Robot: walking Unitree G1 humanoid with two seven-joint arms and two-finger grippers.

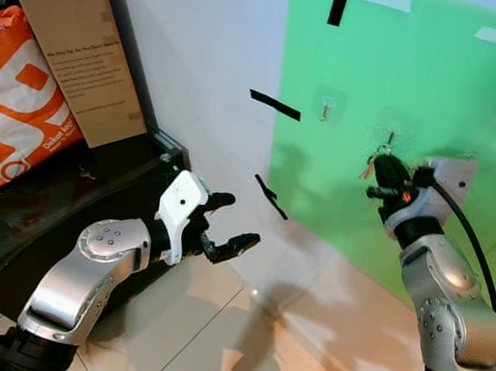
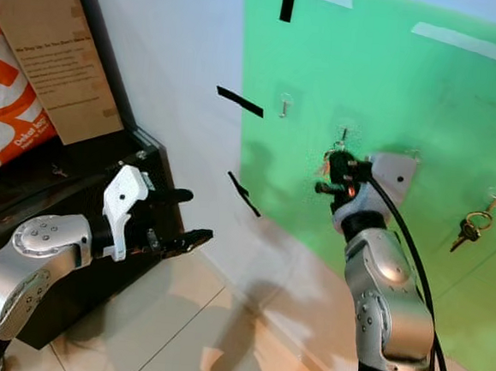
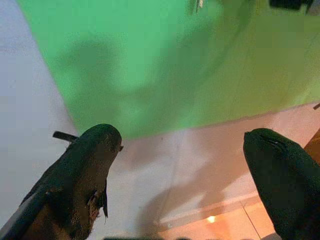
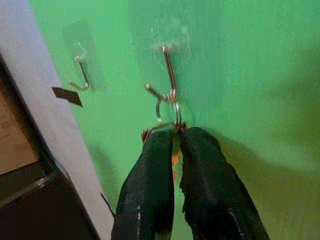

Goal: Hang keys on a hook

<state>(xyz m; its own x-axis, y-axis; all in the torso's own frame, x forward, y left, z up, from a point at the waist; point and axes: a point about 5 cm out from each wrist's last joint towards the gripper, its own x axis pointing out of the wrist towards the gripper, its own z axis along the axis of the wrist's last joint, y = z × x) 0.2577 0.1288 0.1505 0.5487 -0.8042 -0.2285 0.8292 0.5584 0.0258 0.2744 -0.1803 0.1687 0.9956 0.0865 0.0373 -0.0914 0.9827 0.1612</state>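
Observation:
My right gripper [image 4: 175, 134] is raised against the green wall panel [image 1: 427, 96], shut on a bunch of keys [image 4: 167, 112]. The key ring touches the middle hook [image 4: 169, 67], a metal hook on a clear pad; whether the ring sits over it I cannot tell. In the eye views the keys [image 1: 372, 165] show orange and silver just under that hook [image 1: 389, 138]. A bare hook [image 1: 324, 111] is fixed to its left. Another set of keys [image 2: 471, 225] hangs on the hook to the right. My left gripper [image 1: 230, 224] is open and held low, away from the wall.
A dark cabinet [image 1: 67, 197] stands at the left, carrying a cardboard box [image 1: 78, 47] and an orange bag [image 1: 18, 103]. Black tape strips [image 1: 275, 104] mark the white wall. Beige floor tiles [image 1: 202, 337] lie below.

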